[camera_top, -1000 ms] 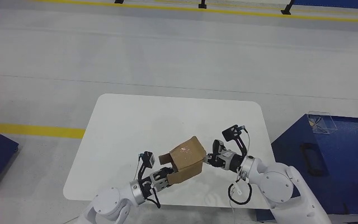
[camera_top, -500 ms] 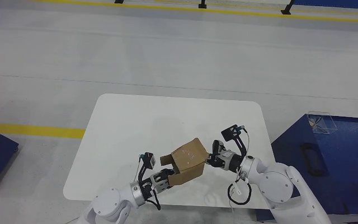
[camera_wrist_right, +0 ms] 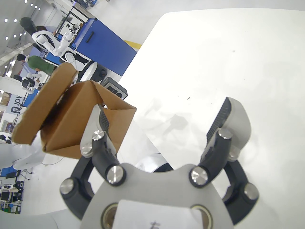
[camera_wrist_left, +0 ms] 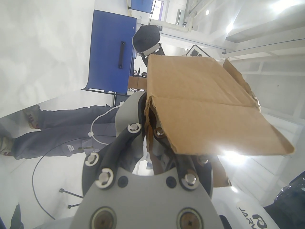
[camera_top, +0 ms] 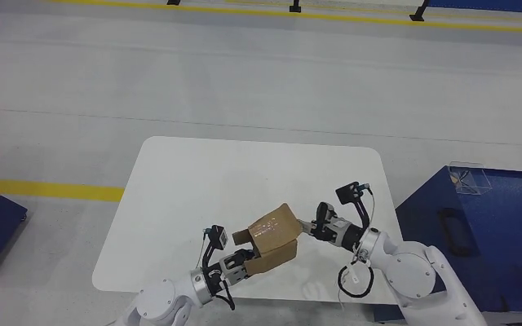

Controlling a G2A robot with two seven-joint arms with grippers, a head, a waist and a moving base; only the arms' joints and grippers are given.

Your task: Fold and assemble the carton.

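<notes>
1. Since a second ago, the right gripper (camera_top: 314, 227) has drawn back a little toward the right of the top view. The carton (camera_top: 273, 235) has settled slightly lower in the frame.
2. Nearest, at lower centre-left of the top view, the left gripper (camera_top: 236, 265) is clamped on the carton's lower edge. The left wrist view shows cardboard pinched between its fingers.
3. Just beyond it, at lower centre, the brown carton sits tilted and looks to be held off the table (camera_top: 245, 171). It is partly squared into a tube, and its end flaps are loose, one of them sticking out on the left.
4. Just right of the carton, the right gripper has its fingers spread wide and holds nothing. One finger lies at the corner of the carton's open end, but I cannot tell whether it touches.
5. Farther off, the white table runs up toward the middle of the frame.
6. The step in hand looks like closing the open end, with the body shaped but the flaps unfolded. The next move likely calls for the right gripper to press a loose flap inward along its crease. Meanwhile the left grip must hold firm so the tube does not collapse or twist.
</notes>
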